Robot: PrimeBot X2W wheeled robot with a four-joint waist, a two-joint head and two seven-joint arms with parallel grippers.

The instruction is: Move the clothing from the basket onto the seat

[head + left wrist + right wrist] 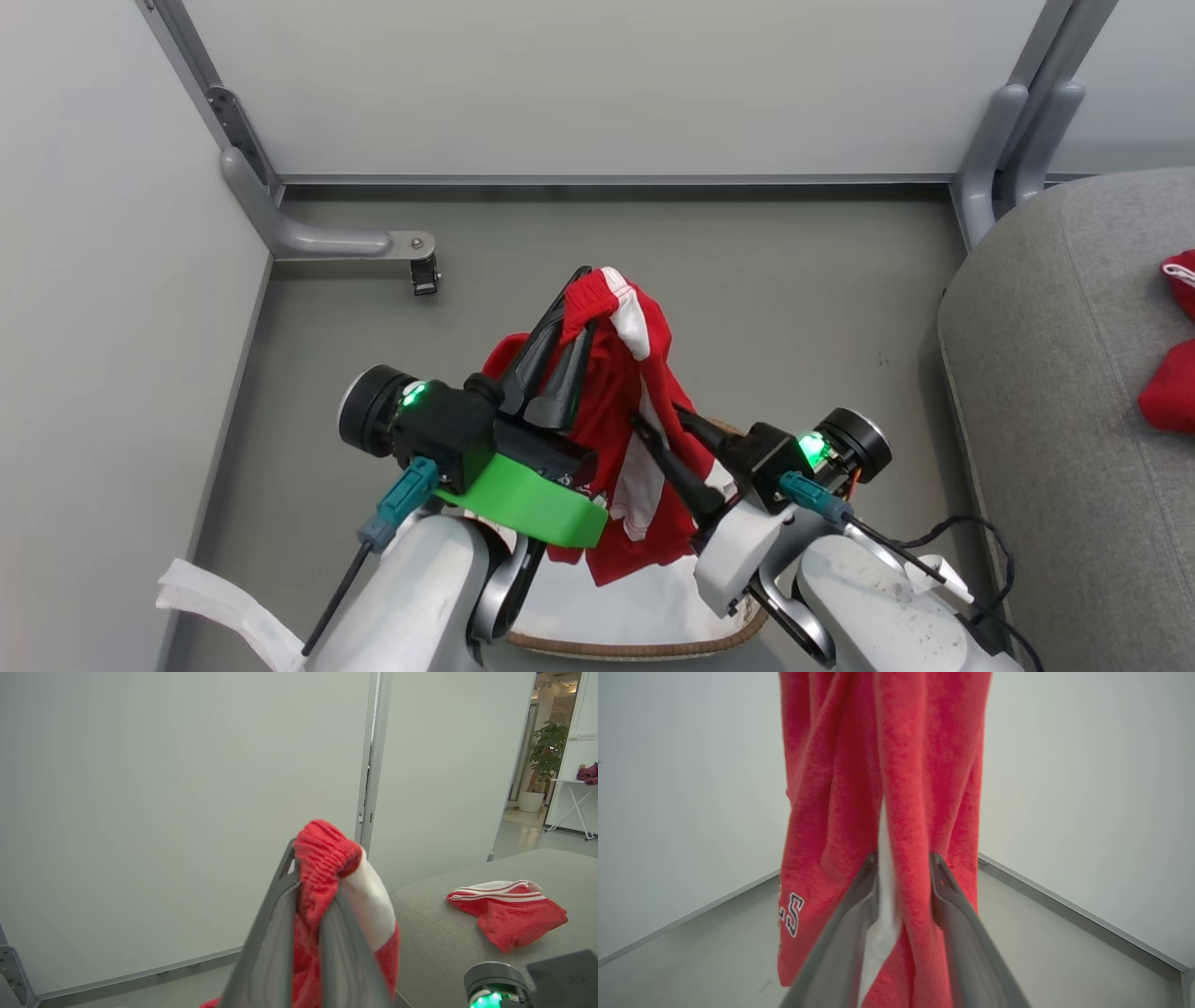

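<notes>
Lying on the grey floor (pixel 794 280) at the far left of the head view, a white strip of cloth (pixel 219 602) is trailing along the foot of the partition wall (pixel 103 280). Just right of it, the left tool (pixel 583 299) is pointing up and away from the robot, its jaws closed tight on the gathered red waistband of the clothing (pixel 644 411). The red garment with white panels is hanging from that grip in loose folds, raised above the basket (pixel 597 646). Its lower hem is dangling over the white liner (pixel 644 597) inside the basket's brown rim.

Further right, the right tool (pixel 903 861) is reaching into the hanging cloth lower down. Its two fingers are standing partway closed, one on each side of a red and white fold. I cannot tell whether they are actually pinching it. Black-and-white lettering is showing on the fabric to the left of those fingers in the right wrist view.

At the far right, the light grey seat (pixel 1055 373) is standing beside the basket. A second red garment (pixel 509 910) with thin white stripes is lying crumpled on top of it.
</notes>
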